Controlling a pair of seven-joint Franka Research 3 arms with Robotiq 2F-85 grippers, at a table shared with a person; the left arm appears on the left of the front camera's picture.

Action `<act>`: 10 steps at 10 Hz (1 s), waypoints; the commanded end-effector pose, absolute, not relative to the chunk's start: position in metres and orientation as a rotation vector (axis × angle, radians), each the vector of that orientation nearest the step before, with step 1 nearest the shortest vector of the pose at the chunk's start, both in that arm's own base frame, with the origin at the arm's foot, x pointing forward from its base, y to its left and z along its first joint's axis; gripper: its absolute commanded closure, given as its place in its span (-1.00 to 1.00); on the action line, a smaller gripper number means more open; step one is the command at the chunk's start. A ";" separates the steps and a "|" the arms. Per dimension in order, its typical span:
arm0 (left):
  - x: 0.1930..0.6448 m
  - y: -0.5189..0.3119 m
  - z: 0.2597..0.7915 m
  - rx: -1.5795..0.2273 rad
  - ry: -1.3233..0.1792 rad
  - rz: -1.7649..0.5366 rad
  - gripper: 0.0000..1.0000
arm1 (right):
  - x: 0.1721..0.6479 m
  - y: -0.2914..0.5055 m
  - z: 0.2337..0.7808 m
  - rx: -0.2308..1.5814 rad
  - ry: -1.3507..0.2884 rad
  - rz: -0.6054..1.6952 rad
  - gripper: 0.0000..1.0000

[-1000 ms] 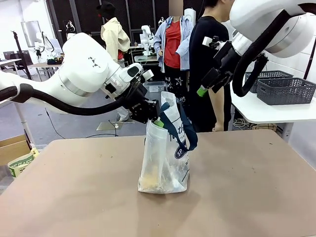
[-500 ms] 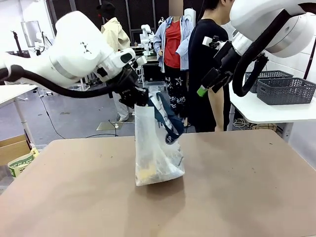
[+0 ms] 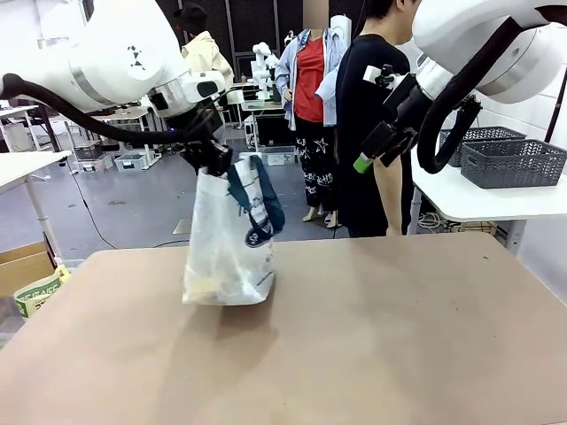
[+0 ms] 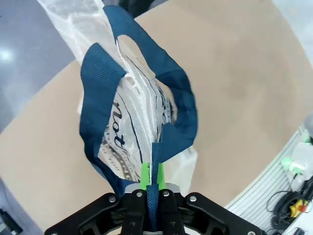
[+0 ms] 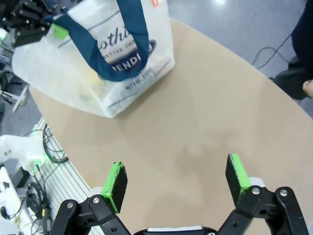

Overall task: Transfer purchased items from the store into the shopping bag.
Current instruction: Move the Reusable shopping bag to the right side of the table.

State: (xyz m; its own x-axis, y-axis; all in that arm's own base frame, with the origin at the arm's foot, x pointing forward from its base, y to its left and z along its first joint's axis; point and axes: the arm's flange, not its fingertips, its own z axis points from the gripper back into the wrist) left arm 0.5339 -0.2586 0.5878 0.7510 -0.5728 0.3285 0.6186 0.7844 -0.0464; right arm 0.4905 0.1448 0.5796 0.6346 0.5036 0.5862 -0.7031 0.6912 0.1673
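Note:
My left gripper (image 3: 213,161) (image 4: 151,177) is shut on a navy strap of the shopping bag (image 3: 228,248) (image 4: 139,110). The bag hangs from it over the table's left half, its bottom at or just above the tabletop. Purchased items show dimly through the plastic as a yellowish shape (image 3: 207,285) low in the bag. The right wrist view has the bag (image 5: 93,58) with its oval logo, and the left gripper (image 5: 36,27) at its strap. My right gripper (image 3: 370,152) (image 5: 176,182) is open and empty, raised over the table's far right. The store, a dark grey lattice basket (image 3: 514,164), stands on the white side table.
A person in black (image 3: 372,115) stands at the far edge of the brown table (image 3: 407,336). A second grey basket (image 3: 483,135) sits behind the first on the side table (image 3: 478,204). A cardboard box (image 3: 27,266) is on the floor at the left.
My left gripper has carried the bag to the left and higher, away from the table's middle. The right arm has not moved.

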 end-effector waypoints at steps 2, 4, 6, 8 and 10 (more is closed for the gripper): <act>0.549 -0.202 0.608 -0.060 -0.368 -0.644 1.00 | 0.489 0.142 0.579 0.392 -0.522 0.715 -1.00; 0.541 -0.157 0.627 -0.059 -0.457 -0.684 1.00 | 0.489 0.142 0.579 0.392 -0.522 0.715 -1.00; 0.533 -0.108 0.638 0.014 -0.526 -0.676 1.00 | 0.489 0.142 0.579 0.392 -0.522 0.715 -1.00; 0.520 -0.061 0.633 0.085 -0.569 -0.663 1.00 | 0.489 0.142 0.579 0.392 -0.522 0.715 -1.00; 0.508 -0.025 0.622 0.175 -0.631 -0.634 1.00 | 0.489 0.142 0.579 0.392 -0.522 0.715 -1.00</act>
